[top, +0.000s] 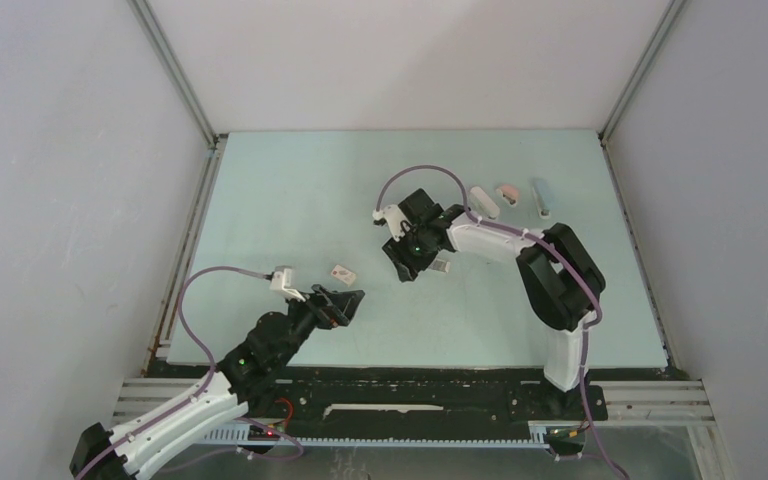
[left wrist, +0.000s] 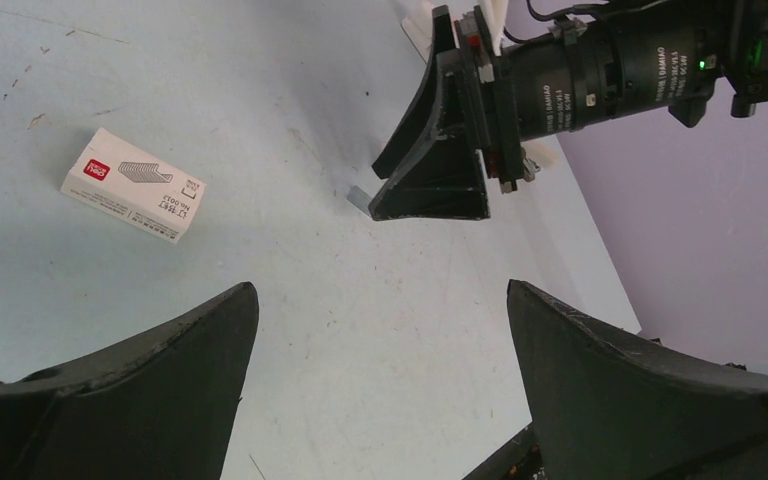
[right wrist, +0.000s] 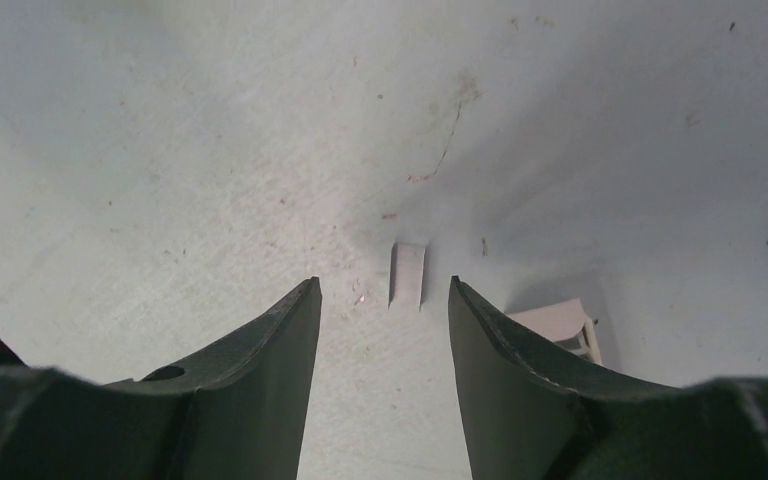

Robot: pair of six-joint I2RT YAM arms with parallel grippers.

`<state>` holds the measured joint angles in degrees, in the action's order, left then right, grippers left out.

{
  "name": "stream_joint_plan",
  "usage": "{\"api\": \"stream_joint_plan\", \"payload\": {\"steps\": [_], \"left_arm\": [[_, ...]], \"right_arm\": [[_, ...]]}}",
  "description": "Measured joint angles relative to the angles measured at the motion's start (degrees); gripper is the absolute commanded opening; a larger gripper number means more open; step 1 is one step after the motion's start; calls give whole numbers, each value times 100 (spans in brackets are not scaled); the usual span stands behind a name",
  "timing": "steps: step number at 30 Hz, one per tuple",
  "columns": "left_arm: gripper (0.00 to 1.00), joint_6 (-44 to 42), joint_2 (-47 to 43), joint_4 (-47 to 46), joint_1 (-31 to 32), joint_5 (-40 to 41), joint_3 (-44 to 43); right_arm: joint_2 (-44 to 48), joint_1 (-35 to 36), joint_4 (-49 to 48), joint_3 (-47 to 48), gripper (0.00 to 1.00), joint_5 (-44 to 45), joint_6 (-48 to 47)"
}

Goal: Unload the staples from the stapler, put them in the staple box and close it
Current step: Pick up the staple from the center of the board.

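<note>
The left gripper (left wrist: 380, 285) hangs wide open and holds nothing; its own view shows the 2 finger ends. Just beyond it lies 1 white box (left wrist: 132, 185) with a red mark, its print too small to read. Farther on, the right gripper (right wrist: 385, 285) stands partly open and empty. 1 short grey strip of staples (right wrist: 407, 273) lies flat on the table (right wrist: 160, 150) just ahead of its fingertips, in line with the gap and untouched. 1 pale boxy piece (right wrist: 560, 325) is half hidden behind one finger. At the far right, 3 small objects (top: 507, 191) lie in a row, too small to identify.
</note>
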<state>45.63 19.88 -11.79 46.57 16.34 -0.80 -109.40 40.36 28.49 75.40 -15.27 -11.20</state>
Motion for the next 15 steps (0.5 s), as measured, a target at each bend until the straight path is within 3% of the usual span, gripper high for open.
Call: {"api": "stream_joint_plan", "payload": {"steps": [4,15], "left_arm": [[100,0,-2,-13,0,0,0],[100,2,-227,66,0,0,0]], "right_arm": [[-282,59,83,302,51,122,-20],[-623,190,376,590,45,623,-109]]}}
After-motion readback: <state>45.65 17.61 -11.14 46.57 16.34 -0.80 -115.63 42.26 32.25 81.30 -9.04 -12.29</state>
